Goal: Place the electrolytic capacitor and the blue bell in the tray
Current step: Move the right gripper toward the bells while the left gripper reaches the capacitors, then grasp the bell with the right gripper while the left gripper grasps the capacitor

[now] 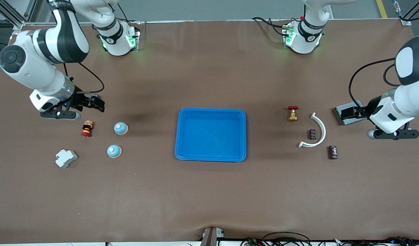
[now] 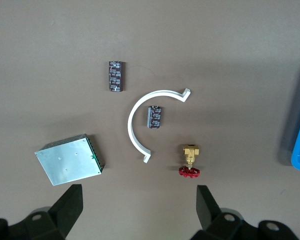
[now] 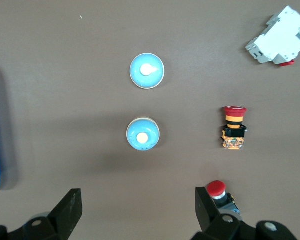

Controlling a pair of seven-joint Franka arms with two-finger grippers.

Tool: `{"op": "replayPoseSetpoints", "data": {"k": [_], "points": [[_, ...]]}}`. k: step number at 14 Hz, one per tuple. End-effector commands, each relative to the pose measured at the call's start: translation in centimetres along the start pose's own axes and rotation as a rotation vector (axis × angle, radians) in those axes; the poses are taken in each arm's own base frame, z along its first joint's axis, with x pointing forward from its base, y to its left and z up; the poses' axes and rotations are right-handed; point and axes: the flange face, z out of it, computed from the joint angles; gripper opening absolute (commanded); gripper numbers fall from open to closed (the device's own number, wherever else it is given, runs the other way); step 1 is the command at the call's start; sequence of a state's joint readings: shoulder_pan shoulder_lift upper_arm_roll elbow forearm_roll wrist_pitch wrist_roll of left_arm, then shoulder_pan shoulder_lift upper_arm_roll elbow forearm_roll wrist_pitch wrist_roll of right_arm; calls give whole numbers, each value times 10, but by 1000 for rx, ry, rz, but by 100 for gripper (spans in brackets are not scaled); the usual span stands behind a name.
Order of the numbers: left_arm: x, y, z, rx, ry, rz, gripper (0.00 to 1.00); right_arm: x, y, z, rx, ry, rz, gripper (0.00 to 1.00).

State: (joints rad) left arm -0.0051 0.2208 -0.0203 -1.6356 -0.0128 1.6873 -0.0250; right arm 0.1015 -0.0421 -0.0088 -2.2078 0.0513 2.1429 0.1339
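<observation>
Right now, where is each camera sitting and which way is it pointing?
Front view: high across the table, facing both arms' bases; blue tray mid-table.
Left wrist view: over two capacitors, white arc, brass valve; open left gripper at its edge.
Right wrist view: over two blue bells; open right gripper shows.
Both wrist views catch the tray's edge.

A high front camera looks down across the brown worktop (image 1: 209, 198) toward both arm bases. Each wrist camera looks straight down from above; both share the shallow bright-blue rectangular plastic tray's (image 1: 211, 134) edge.

Brown table (image 1: 209, 191) carries tray (image 1: 211, 134), bells (image 1: 121, 128), capacitors (image 1: 332, 152), perhaps switches (image 1: 87, 128).
</observation>
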Motion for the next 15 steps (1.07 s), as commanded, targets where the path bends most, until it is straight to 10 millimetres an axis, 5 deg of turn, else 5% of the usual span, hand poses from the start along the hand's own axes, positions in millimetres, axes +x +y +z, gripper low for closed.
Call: {"op": "replayPoseSetpoints", "data": {"k": [1,7,15], "points": [[22,-18,9,14,40,-22,100,4,1,33,3,6,19,100],[73,-31,82,7,121,-131,100,6,-1,116,-4,30,14,100],[107,-25,164,24,146,-207,100,12,-4,190,-9,68,12,100]]}}
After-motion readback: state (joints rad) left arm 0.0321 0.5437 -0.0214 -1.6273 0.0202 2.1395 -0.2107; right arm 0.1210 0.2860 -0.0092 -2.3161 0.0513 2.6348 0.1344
